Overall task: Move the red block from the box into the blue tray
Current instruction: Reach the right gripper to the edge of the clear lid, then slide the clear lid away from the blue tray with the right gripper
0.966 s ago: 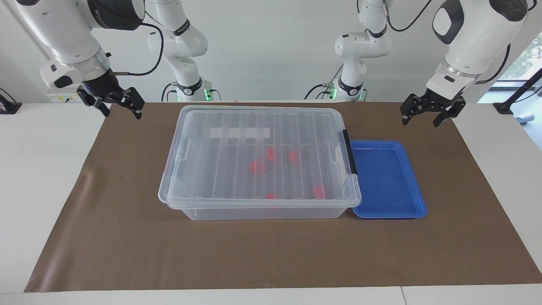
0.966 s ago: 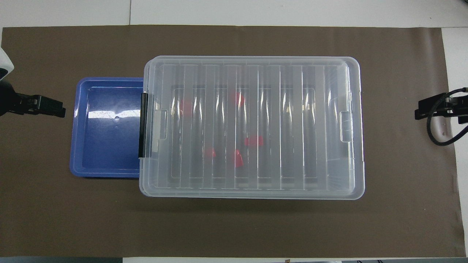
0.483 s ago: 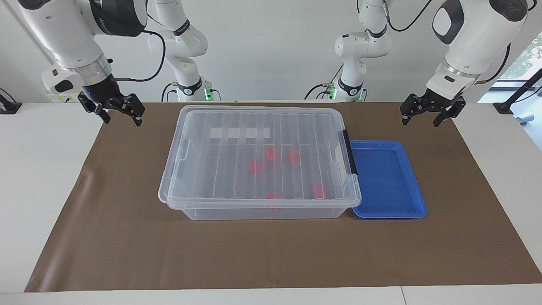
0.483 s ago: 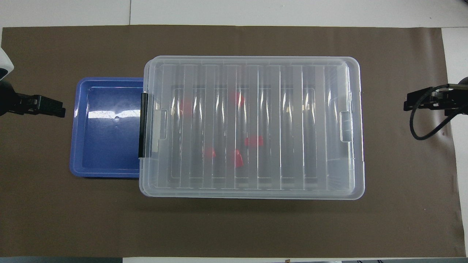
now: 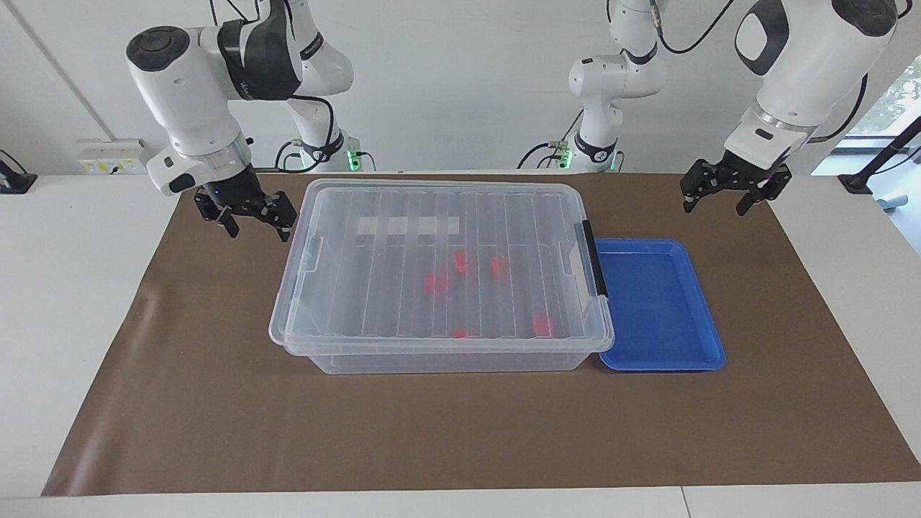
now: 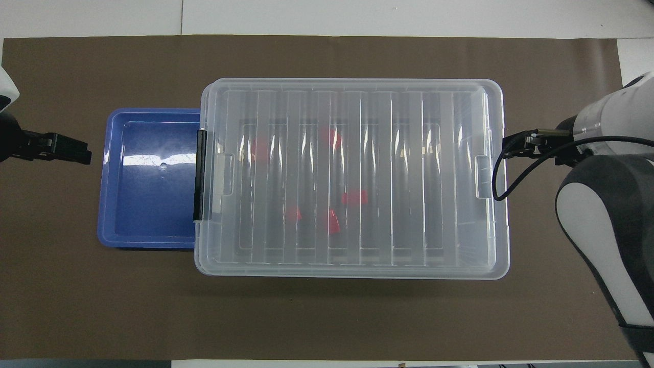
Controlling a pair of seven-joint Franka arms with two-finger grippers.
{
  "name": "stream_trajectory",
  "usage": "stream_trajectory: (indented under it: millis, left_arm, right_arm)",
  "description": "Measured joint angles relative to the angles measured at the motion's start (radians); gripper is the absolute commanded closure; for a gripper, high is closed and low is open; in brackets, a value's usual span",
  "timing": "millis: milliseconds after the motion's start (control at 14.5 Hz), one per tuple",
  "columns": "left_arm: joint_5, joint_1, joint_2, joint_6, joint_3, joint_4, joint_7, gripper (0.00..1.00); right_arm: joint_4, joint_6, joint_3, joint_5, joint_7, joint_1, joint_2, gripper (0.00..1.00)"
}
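Observation:
The box is a clear bin with its ribbed lid on and a black latch at the end toward the left arm; it also shows in the overhead view. Several red blocks lie inside it, one of them near the middle. The blue tray sits empty against the latch end. My right gripper is open and empty, over the mat right beside the box's other end. My left gripper is open and empty, over the mat beside the tray.
A brown mat covers the table under the box and the tray. The white table top shows at both ends. My two arms' bases stand at the robots' edge.
My right arm has swung in from the table's end to the box's end and come lower. My left arm has not moved. The box, tray and blocks are unchanged.

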Motion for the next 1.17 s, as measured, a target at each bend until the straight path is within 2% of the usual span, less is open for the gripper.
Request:
stream_trajectory:
  millis: [621, 1172]
  left_arm:
    - [0.000, 0.000, 0.000, 0.000, 0.000, 0.000, 0.000, 0.00]
    - [0.000, 0.000, 0.000, 0.000, 0.000, 0.000, 0.000, 0.00]
  right_arm:
    - [-0.138, 0.146, -0.002, 0.000, 0.000, -0.001, 0.005, 0.00]
    - [-0.175, 0.156, -0.004, 0.000, -0.062, -0.019, 0.002, 0.00]
